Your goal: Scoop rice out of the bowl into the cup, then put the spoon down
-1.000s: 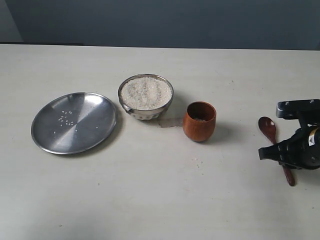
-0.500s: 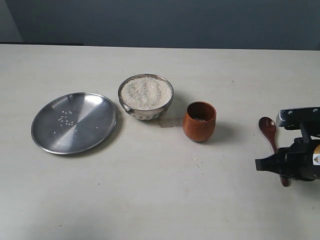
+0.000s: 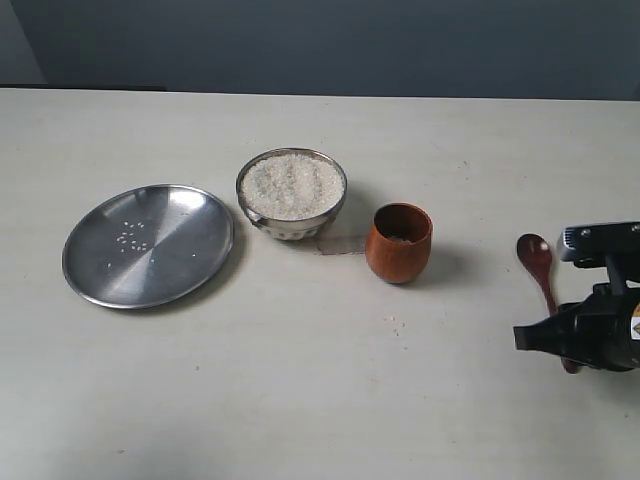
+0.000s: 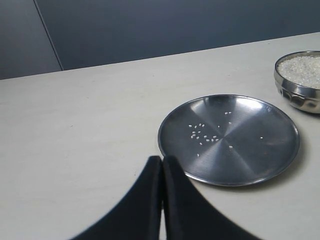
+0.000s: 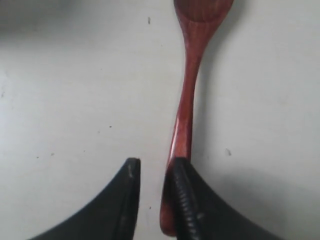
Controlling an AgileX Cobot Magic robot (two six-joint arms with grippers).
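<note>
The right tool (image 5: 155, 165) sits low over the surface (image 3: 300, 400) with its jaws partly spread and gripping nothing. The wooden spoon (image 5: 187, 100) lies flat, its handle running back between the jaws against the inner face of one finger, its head out ahead of the fingertips. A gap shows on the other side. The wooden cup (image 3: 398, 245) is well off to this tool's left and seems to hold a little rice (the steel bowl (image 3: 290, 228) beyond it is heaped with rice (image 3: 292, 185)), so the spoon is probably being left. The tool should rise straight, or open a touch first, lest that finger drag the handle. The left tool (image 4: 161, 165) is closed and empty, with a steel plate (image 4: 280, 150) just ahead.
</note>
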